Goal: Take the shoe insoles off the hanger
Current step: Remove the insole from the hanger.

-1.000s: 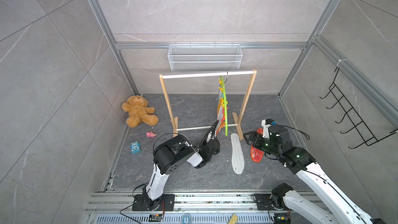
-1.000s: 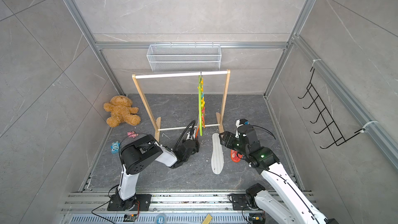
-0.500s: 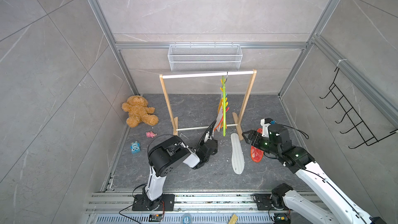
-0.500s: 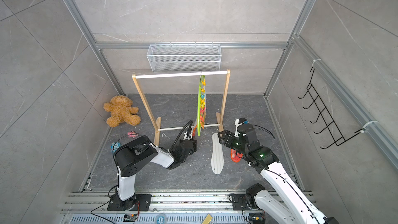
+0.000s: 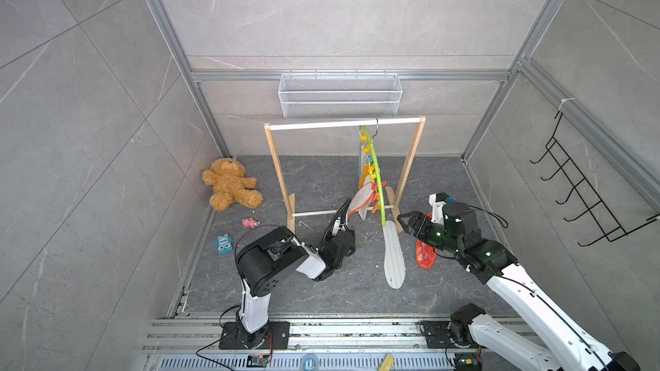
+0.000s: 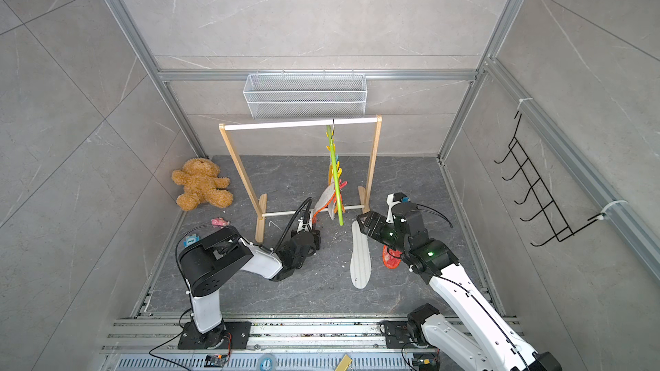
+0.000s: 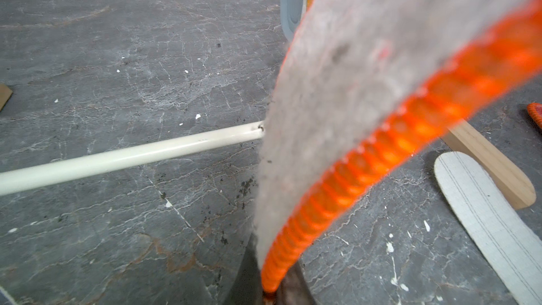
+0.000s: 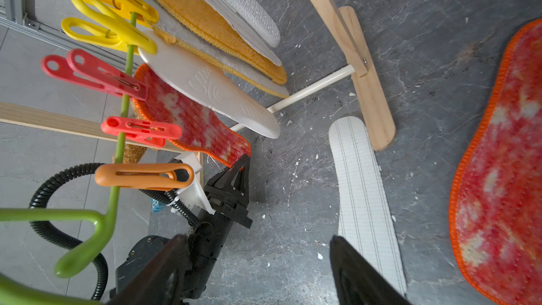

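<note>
Grips the low tip of the orange-rimmed insole (image 8: 193, 121) with the left end effector (image 8: 243, 161), jaws pressed flat on the fabric. Leaves the top of that insole pinned in a red clip (image 8: 96, 76) on the green hanger (image 5: 380, 198), beside the other insoles clipped there. Finds the hanger hooked on the white rail of the wooden rack (image 5: 276, 162), toward the far side of the desk (image 5: 321, 187).

Traces the insole's long axis from the pinch, low and left, up and rightward to the clip, curved rather than taut as far as can be told. Calls, most likely, for a pull down and to the left along that axis, to slip the top out of the clip instead of swinging the hanger.

Shows the right end effector (image 5: 405, 224) open and empty, just right of the hanger's low near end, apart from the gripped insole and probably placed to steady the bar. Counts two insoles down on the desk near it: a pale striped one (image 5: 393, 255) and a red one (image 5: 425, 255).
</note>
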Controlling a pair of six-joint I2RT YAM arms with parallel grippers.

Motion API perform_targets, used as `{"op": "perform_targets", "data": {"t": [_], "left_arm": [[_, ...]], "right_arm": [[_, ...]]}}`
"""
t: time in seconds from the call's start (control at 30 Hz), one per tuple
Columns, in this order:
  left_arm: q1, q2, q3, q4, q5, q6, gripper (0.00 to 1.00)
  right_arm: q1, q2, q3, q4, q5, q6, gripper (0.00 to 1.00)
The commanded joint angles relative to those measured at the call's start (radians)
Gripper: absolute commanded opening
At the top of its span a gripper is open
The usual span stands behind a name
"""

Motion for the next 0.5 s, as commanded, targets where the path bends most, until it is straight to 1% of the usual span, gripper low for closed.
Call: {"op": "perform_targets", "data": {"t": [0.0,0.23,0.47], "left_arm": [[0.011,-0.058,-0.005,0.045,-0.024,0.003,0.00],[0.028,-0.100,-0.017,0.030,-0.023,0.002,0.00],[0.046,-0.143,-0.025,0.004,-0.014,0.003,0.00]], "right_arm": [[0.001,0.012,0.024,0.052,-0.021,0.031,0.79],[-0.028,0.036,0.058,0.083,-0.044,0.047,0.82],[-0.099,0.052,0.080,0.105,-0.088,0.054,0.82]]}}
